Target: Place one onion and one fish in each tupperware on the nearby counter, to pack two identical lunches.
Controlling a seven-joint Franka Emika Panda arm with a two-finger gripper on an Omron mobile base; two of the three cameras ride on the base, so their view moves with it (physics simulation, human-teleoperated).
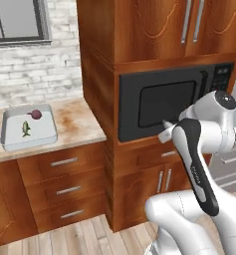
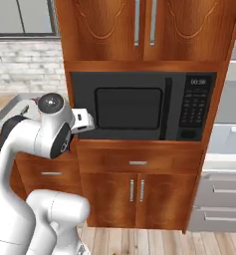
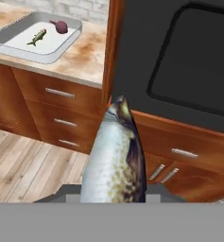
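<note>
Two fish: one green-yellow fish [image 3: 37,37] in the tray, one grey speckled fish [image 3: 114,158] close to the hand camera. One purple-red onion [image 3: 60,26]. One pale grey tupperware tray [image 3: 19,32]. One microwave [image 2: 139,105]. Three drawers under the counter [image 1: 79,122].

The white arm [image 1: 199,149] is bent up high, and its claw [image 3: 114,194] squeezes tight on a grey fish [image 3: 114,156] that sticks out past its tips.

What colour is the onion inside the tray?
Dark purple-red onion; the hand view shows it best.
</note>
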